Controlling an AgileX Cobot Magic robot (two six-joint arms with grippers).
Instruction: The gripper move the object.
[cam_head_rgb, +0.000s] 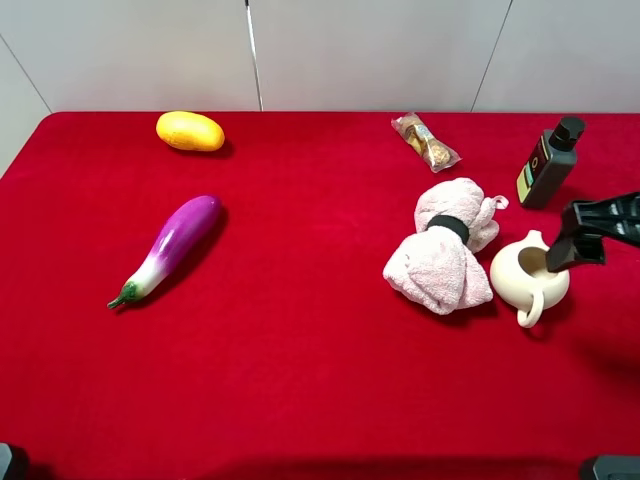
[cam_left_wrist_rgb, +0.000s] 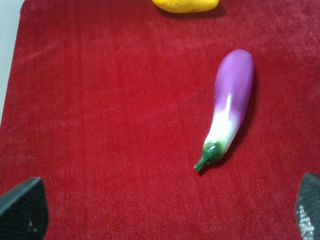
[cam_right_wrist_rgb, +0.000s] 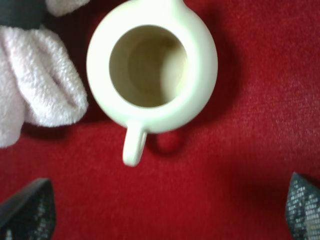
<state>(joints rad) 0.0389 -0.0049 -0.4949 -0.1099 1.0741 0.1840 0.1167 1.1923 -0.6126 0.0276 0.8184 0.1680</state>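
Observation:
The cream-white pitcher (cam_head_rgb: 515, 282) stands upright on the red cloth at the right, with its handle toward the front. My right gripper (cam_head_rgb: 572, 248) hovers over the pitcher's right rim, open and empty. In the right wrist view the pitcher (cam_right_wrist_rgb: 200, 65) is seen from above with its mouth open, and the gripper (cam_right_wrist_rgb: 165, 210) has its fingertips (cam_right_wrist_rgb: 30, 212) spread wide on the handle side, apart from it. My left gripper (cam_left_wrist_rgb: 165, 210) is open and empty above the cloth, near the stem end of an eggplant (cam_left_wrist_rgb: 230, 100).
A pink rolled towel (cam_head_rgb: 445, 255) with a black band lies close to the pitcher's left side and shows in the right wrist view (cam_right_wrist_rgb: 35, 85). A dark bottle (cam_head_rgb: 548, 165) stands behind the pitcher. A snack packet (cam_head_rgb: 426, 141), a yellow fruit (cam_head_rgb: 190, 131) and the purple eggplant (cam_head_rgb: 170, 248) lie elsewhere.

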